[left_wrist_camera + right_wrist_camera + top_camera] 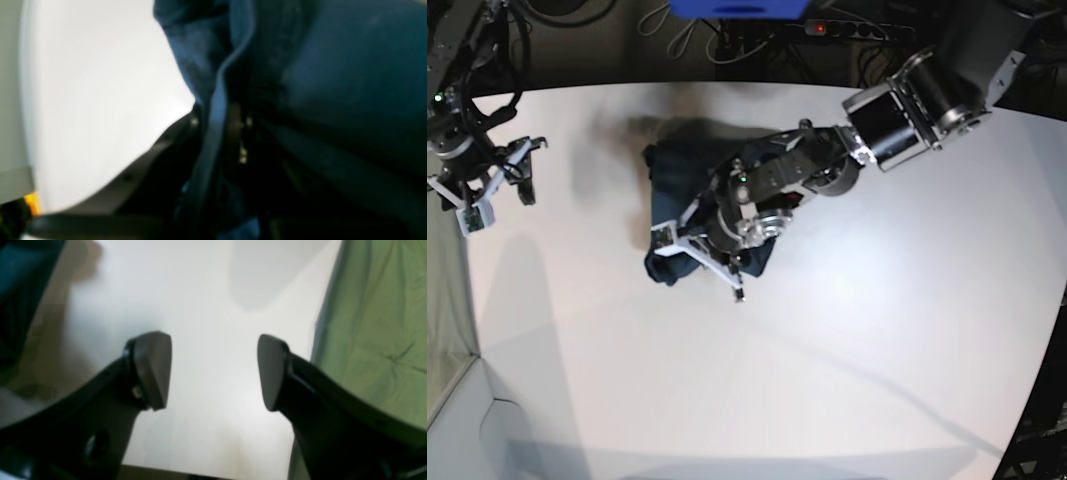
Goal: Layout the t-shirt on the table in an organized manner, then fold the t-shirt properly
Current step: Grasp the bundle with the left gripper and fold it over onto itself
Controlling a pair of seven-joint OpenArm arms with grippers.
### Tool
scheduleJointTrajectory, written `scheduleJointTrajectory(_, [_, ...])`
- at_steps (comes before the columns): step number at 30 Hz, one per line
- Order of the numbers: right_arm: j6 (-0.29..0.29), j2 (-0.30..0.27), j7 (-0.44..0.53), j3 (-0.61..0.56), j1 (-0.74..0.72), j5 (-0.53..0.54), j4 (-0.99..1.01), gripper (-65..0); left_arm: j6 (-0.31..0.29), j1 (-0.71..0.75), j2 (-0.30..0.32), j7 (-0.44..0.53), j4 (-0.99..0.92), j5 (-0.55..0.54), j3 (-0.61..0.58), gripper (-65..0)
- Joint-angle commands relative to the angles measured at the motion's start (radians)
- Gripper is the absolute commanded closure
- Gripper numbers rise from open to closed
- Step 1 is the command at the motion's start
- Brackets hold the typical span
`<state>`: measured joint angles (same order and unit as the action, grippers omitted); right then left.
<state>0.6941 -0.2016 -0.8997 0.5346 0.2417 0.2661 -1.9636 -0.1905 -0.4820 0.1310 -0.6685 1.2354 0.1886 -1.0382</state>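
From the base view, I see the dark navy-blue cloth t-shirt (689, 175) bunched around the middle of the large matte white desk (757, 370), with a lobe of it towards the near side. My right wrist view catches only a dark part of it at its left edge, yet shows the creases of the green cloth curtain (377, 350) at its right, which the base view reduces to a strip at the far left. My left wrist view, close and blurred, shows what the base view hides: a raised ridge of navy cloth between my fingertips.

Left to right in the base view, my black right claw (213, 371) comes first, its fingers standing wide over bare white desktop, holding nothing, well apart from the shirt. Next, my left claw (218, 123) is narrow, pinching that ridge of the shirt.

Around them, a thin black cable (502, 402) lies by the desk's left edge in the base view, and a blue object (739, 8) shows at the top, cut off by the frame. My black-and-silver left arm (897, 130) reaches in from the upper right and covers part of the shirt, so I cannot tell its full outline.
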Motion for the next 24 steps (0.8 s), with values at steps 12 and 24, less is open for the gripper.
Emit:
scheduleJointTrajectory(12, [0.004,-0.011,0.024,0.0,-0.026,0.009,-0.02,-39.2,0.009,-0.024,-0.004,0.0,0.013,0.044,0.011,-12.9])
scheduleJointTrajectory(24, [0.004,-0.011,0.026,0.0,-0.026,0.009,-0.018,-39.4,0.01,-0.037,0.002,0.01,0.111,0.053,0.106,-63.8])
